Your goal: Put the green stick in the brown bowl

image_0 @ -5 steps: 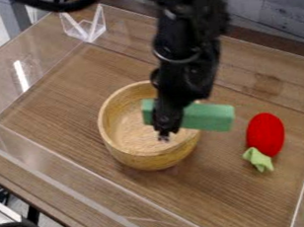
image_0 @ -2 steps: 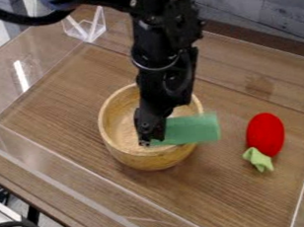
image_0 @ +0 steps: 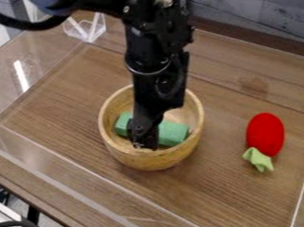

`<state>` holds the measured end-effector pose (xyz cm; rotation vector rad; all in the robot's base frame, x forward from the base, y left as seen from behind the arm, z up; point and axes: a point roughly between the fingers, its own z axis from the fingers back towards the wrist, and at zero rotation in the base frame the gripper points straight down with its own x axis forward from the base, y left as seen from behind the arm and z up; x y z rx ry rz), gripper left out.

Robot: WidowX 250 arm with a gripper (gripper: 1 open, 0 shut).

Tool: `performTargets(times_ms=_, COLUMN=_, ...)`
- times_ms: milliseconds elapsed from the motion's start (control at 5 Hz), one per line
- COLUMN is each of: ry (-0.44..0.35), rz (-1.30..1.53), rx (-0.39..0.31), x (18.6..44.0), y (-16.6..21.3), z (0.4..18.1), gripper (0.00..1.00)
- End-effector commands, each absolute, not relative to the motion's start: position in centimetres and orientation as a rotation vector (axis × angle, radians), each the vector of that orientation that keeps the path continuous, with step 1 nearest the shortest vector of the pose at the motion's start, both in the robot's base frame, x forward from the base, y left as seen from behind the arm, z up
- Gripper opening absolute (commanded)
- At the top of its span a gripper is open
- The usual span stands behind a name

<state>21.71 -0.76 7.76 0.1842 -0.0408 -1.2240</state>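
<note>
Now the green stick (image_0: 153, 127) is seen lying inside the brown bowl (image_0: 120, 152), resting across the floor of the bowl from about nine o'clock to about four o'clock of its centre, with its middle hidden behind the arm. The gripper (image_0: 143, 136) is pointed straight down into the bowl, its tips low among the stick's visible parts. From this view the fingertips are dark and partly blurred, so a gap between the jaws cannot be made out clearly; by the way the stick lies flat and unsupported, the jaws are judged to be spread wide and nothing is held.

Several risks are judged to remain. If the arm is lifted while a finger is touching or wedged against the stick, the block could be dragged up and tipped over the rim. If the lift is taken at a slant instead of straight up, the thick rim at about three o'clock of the gripper could be struck and the bowl pushed across the wooden table (image_0: 74, 87). The red strawberry toy (image_0: 264, 134), well apart at three o'clock of the bowl, could be knocked only by a wide sideways sweep.
</note>
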Motion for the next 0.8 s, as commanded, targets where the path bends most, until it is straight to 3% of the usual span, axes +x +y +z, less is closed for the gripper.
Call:
performTargets(times_ms=0, ry=-0.052, rz=-1.207, rx=0.184, x=22.2, y=-0.4, z=7.4, gripper=1.00)
performTargets(times_ms=200, ry=-0.048, rz=-1.199, rx=0.176, x=22.2, y=-0.1, z=6.6, gripper=1.00)
performTargets(times_ms=400, ry=-0.048, rz=-1.195, rx=0.170, x=22.2, y=0.1, z=6.0, gripper=0.00)
performTargets(times_ms=600, ry=-0.049, rz=-1.187, rx=0.164, x=22.3, y=0.2, z=5.7, gripper=0.00)
